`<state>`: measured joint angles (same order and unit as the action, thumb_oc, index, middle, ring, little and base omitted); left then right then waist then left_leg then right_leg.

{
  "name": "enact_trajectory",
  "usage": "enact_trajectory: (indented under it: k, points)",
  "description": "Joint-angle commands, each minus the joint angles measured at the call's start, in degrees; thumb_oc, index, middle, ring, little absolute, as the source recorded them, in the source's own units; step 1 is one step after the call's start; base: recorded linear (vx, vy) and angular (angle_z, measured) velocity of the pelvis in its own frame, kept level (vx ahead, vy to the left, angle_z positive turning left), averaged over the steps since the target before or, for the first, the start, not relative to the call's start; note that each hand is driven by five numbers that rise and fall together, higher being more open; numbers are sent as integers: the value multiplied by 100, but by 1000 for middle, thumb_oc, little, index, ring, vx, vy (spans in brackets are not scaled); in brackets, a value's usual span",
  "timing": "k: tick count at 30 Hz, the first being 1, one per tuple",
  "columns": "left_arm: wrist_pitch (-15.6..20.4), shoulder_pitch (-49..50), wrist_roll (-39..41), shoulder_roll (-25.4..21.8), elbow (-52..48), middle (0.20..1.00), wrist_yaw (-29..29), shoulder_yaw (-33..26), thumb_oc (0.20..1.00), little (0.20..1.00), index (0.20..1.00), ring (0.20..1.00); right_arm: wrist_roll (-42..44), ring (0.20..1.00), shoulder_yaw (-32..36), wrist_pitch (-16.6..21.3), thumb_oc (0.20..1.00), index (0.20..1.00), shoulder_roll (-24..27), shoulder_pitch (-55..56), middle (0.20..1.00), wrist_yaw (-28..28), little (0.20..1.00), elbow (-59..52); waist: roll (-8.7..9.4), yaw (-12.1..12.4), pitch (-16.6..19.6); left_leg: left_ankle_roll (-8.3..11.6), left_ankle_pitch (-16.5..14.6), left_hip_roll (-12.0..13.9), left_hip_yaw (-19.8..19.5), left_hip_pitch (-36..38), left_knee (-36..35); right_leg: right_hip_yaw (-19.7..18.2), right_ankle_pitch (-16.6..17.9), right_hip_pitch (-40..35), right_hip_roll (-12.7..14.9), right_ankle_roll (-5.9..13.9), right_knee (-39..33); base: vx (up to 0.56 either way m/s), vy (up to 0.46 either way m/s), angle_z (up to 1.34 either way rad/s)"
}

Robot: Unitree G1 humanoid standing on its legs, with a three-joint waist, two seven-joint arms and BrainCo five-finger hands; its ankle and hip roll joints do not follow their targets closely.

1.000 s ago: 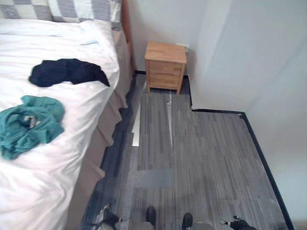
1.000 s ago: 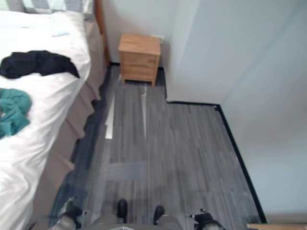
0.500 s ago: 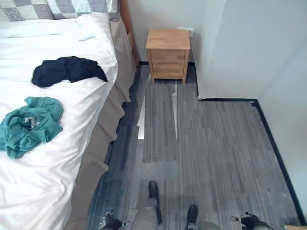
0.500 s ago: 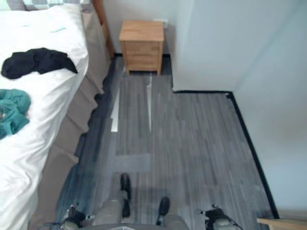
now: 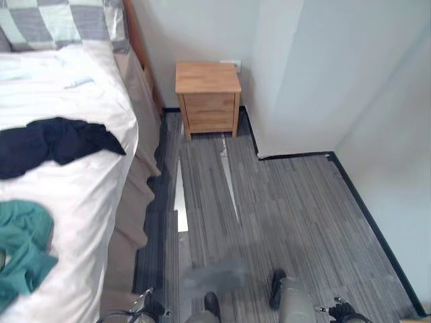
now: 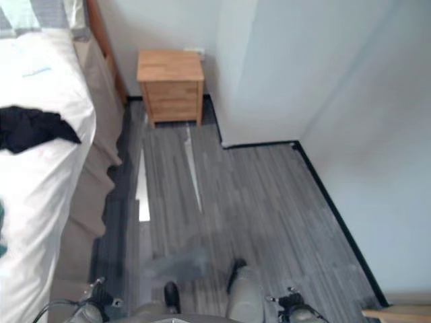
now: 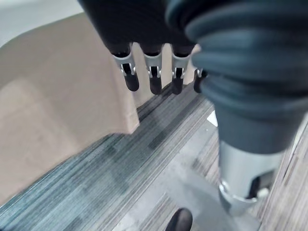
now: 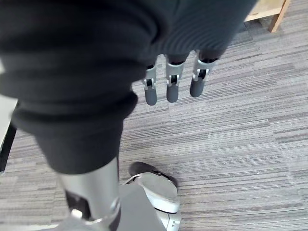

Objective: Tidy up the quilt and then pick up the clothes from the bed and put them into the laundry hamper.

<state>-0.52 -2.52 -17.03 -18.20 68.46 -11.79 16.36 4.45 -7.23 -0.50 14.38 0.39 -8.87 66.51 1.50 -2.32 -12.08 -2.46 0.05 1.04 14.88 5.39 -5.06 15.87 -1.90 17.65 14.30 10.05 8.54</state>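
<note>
Clothes first: both pieces are on the bed, so the pickup half hasn't started as far as I can tell. The black garment (image 5: pixel 57 142) is sprawled at about 9 o'clock in the left eye view, lying on the white quilt (image 5: pixel 81 195) near the bed's right-hand edge. The teal garment (image 5: pixel 23 249) sits lower down at roughly 8 o'clock, well apart from the black one and partly cut off at the frame edge.

Quilt itself looks pretty flat and smooth where I can see it, so that part might already be done, but a good chunk of the bed is out of frame, so I wouldn't swear to it. Checked pillows (image 5: pixel 60 23) sit up at 11 o'clock.

Left hand (image 7: pixel 151 72) hangs down beside the beige bed skirt (image 7: pixel 57 110) with fingers straight and relaxed, holding nothing. Right hand (image 8: pixel 173 82) is the same deal, fingers loose and empty, dangling over the grey floor (image 5: pixel 283 208).

Wooden nightstand (image 5: pixel 207 97) stands at 12 o'clock against the wall. I can't spot a laundry hamper; a bit of light wooden frame (image 8: pixel 272 12) pokes into the right wrist view, but I can't say what it belongs to.

So what's left: get to the bed, grab both garments, find the hamper, drop them in.
</note>
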Motion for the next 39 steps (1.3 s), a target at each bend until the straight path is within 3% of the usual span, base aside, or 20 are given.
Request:
enact_trajectory:
  k: [1, 4, 7, 8, 9, 13, 14, 17, 19, 20, 23, 24, 25, 26, 28, 29, 31, 35, 38, 39]
  points:
    - [56, -314, -455, -105, 23, 1000, -291, 22, 1000, 1000, 1000, 1000, -42, 1000, 117, 91, 1000, 1000, 227, -221, 1000, -135, 1000, -201, -115, -280, -276, 695, -776, 295, -493, 755, 139, -530, 797, -332, -187, 300, -1063, 455, -106, 48]
    - [139, -264, -403, -28, 110, 1000, -291, 27, 1000, 1000, 1000, 1000, -23, 1000, 83, 115, 1000, 1000, 247, -128, 1000, -71, 1000, -154, -102, -296, -226, 741, -932, 308, -756, 858, 678, -743, 800, -487, -318, 193, -853, 588, -171, 43]
    - [116, -195, -257, 58, 127, 1000, -268, -49, 1000, 1000, 1000, 1000, -95, 1000, -12, 94, 1000, 1000, 298, -177, 1000, -17, 1000, -129, -122, -267, -199, 873, -535, 386, -872, 575, 1934, -632, 782, -661, -411, 11, -699, 470, -232, 44]
    - [113, -186, -9, 101, 40, 1000, -332, -131, 1000, 1000, 1000, 1000, -128, 1000, -128, 85, 1000, 1000, 370, -211, 1000, -10, 1000, -157, 45, -56, -343, 898, 105, 427, -1071, -270, 3693, -508, 638, -1078, -426, -274, -736, 381, -351, 31]
    - [107, -218, 101, 100, -7, 1000, -387, -140, 1000, 1000, 1000, 1000, -122, 1000, -163, 91, 1000, 1000, 416, -259, 1000, -44, 1000, -188, 140, 13, -424, 889, 126, 480, -1097, -825, 4440, -393, 561, -1295, -428, -382, -845, 588, -420, 40]
    - [149, -138, 279, 239, -112, 1000, -395, -182, 1000, 1000, 1000, 1000, -331, 1000, -398, 62, 1000, 1000, 489, -421, 1000, 51, 1000, -180, 216, 459, -295, 686, -256, 347, -222, -1668, 2946, -50, 91, -2200, -450, -323, -1257, 668, -65, 37]
    - [128, -25, 268, 265, -122, 1000, -357, -229, 1000, 1000, 1000, 1000, -384, 1000, -416, 82, 1000, 1000, 480, -408, 1000, 41, 1000, -193, 156, 552, -191, 651, -54, 441, 398, -1713, 1896, 132, -191, -2517, -586, -303, -1255, 782, 106, 43]
    - [0, 169, 266, 279, 45, 1000, -253, -377, 1000, 1000, 1000, 1000, -406, 1000, -339, 84, 1000, 1000, 401, -398, 1000, 8, 1000, -159, 125, 598, -51, 685, 281, 716, 1553, -1570, 997, 579, -661, -2956, -808, -253, -763, 825, 191, 44]
    - [-85, 298, 211, 231, 364, 1000, -172, -400, 1000, 1000, 1000, 1000, -497, 1000, -355, 96, 1000, 1000, 258, -351, 1000, 7, 1000, -48, 318, 657, -52, 155, -181, 184, 1351, -1259, 1034, 723, -67, -2665, -376, 209, 1144, 868, 378, 105]
    - [-148, 282, 154, 146, 406, 1000, -189, -416, 1000, 1000, 1000, 1000, -520, 1000, -347, 64, 1000, 1000, 210, -359, 1000, 28, 1000, -106, 291, 524, -175, -41, -378, 42, 1192, -944, 1002, 469, 642, -2205, -121, 404, 2415, 603, 265, 147]
    - [-160, 250, 227, 55, 406, 1000, -252, -473, 1000, 1000, 1000, 1000, -474, 1000, -349, 83, 1000, 1000, 159, -418, 1000, -2, 1000, -212, 128, 415, -297, -142, -434, 20, 811, -506, 699, -32, 573, -1377, -108, 342, 3464, 406, 50, 152]
    - [-127, 157, 248, -12, 296, 1000, -291, -425, 1000, 1000, 1000, 1000, -449, 1000, -409, 83, 1000, 1000, 140, -419, 1000, -4, 1000, -251, 38, 363, -345, -65, -315, 105, 421, -300, 505, -116, 407, -939, -199, 59, 2802, 469, -96, 121]
    - [-127, 158, 248, -11, 296, 1000, -291, -425, 1000, 1000, 1000, 1000, -449, 1000, -410, 84, 1000, 1000, 140, -419, 1000, -5, 1000, -251, 31, 344, -349, -62, -309, 111, 400, -294, 498, -90, 410, -963, -203, 57, 2784, 598, -304, 109]
    - [-84, 43, 232, -50, 226, 1000, -310, -310, 1000, 1000, 1000, 1000, -427, 1000, -445, 79, 1000, 1000, 152, -408, 1000, 14, 1000, -266, 65, 240, -354, 89, -363, 51, -18, -178, 500, -328, 298, -940, -227, -40, 1571, 305, -189, 125]
    - [-48, -31, 229, -60, 191, 1000, -323, -251, 1000, 1000, 1000, 1000, -400, 1000, -449, 82, 1000, 1000, 161, -411, 1000, 9, 1000, -262, 100, 160, -350, 187, -405, 41, -286, -150, 487, -582, 278, -969, -297, -47, 578, 494, -370, 183]
    - [-230, -46, 213, -71, 242, 1000, -408, -327, 1000, 1000, 1000, 1000, -685, 1000, -514, -64, 1000, 1000, 399, -330, 1000, -14, 1000, -105, 223, -49, -397, 376, -588, 97, -690, 59, 469, -1460, 506, -798, -444, 172, -350, 518, -408, 194]
    - [-111, -90, 211, -48, 199, 1000, -432, -206, 1000, 1000, 1000, 1000, -535, 1000, -441, -34, 1000, 1000, 306, -318, 1000, 8, 1000, -78, 273, -25, -398, 364, -740, 77, -903, 3, 633, -1722, 515, -666, -479, 238, -166, 314, -325, 196]
    - [57, -326, 432, 10, -11, 1000, -405, -42, 1000, 1000, 1000, 1000, -231, 1000, -422, 112, 1000, 1000, 235, -399, 1000, -12, 1000, -220, 296, 35, -442, 465, -1036, -67, -1192, -597, 1942, -1218, 23, -865, -464, -114, 225, 191, -245, 171]
    - [-13, -372, 422, 21, 18, 1000, -367, 24, 1000, 1000, 1000, 1000, -367, 1000, -416, 85, 1000, 1000, 412, -490, 1000, -135, 1000, -259, 234, -71, -465, 505, -696, 532, -89, -1065, 1987, -319, -135, -1253, -266, -183, 123, 55, -154, 131]
    - [-13, -372, 422, 22, 18, 1000, -367, 24, 1000, 1000, 1000, 1000, -368, 1000, -416, 85, 1000, 1000, 413, -490, 1000, -135, 1000, -259, 233, -74, -468, 506, -695, 533, -92, -1062, 1985, -315, -134, -1258, -267, -184, 120, 194, 16, 123]
